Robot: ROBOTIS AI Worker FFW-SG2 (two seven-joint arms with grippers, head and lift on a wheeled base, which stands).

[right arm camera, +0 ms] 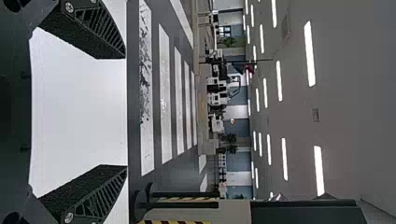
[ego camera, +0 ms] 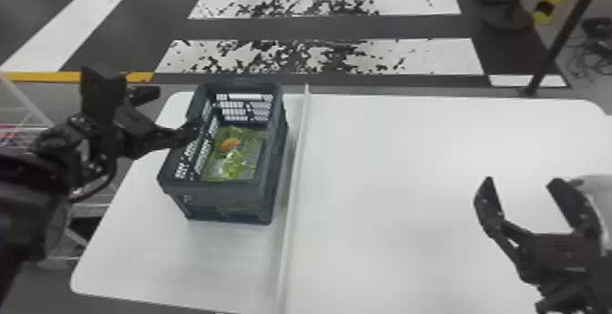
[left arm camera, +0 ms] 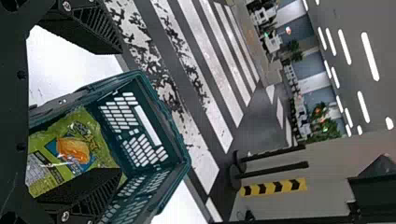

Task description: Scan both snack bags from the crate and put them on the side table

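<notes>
Green snack packaging with an orange picture (ego camera: 230, 144) lies on the floor of the dark crate (ego camera: 237, 190); I cannot tell there whether it is one bag or two. At the crate's left wall is my left gripper (ego camera: 178, 110), open, one finger reaching over the rim. In the left wrist view the left gripper (left arm camera: 117, 112) has a green snack bag (left arm camera: 72, 151) beyond its spread fingers, inside the crate (left arm camera: 175, 135). My right gripper (ego camera: 522, 183) is over the table's right part, open and holding nothing; in the right wrist view the right gripper (right arm camera: 125, 111) has its fingers wide apart.
The crate stands on the left part of a white table (ego camera: 400, 176), beside a raised pale strip (ego camera: 293, 190) running front to back. A pale object (ego camera: 592, 190) is beside the right gripper. A white wire rack (ego camera: 27, 129) stands left of the table; dark posts stand behind.
</notes>
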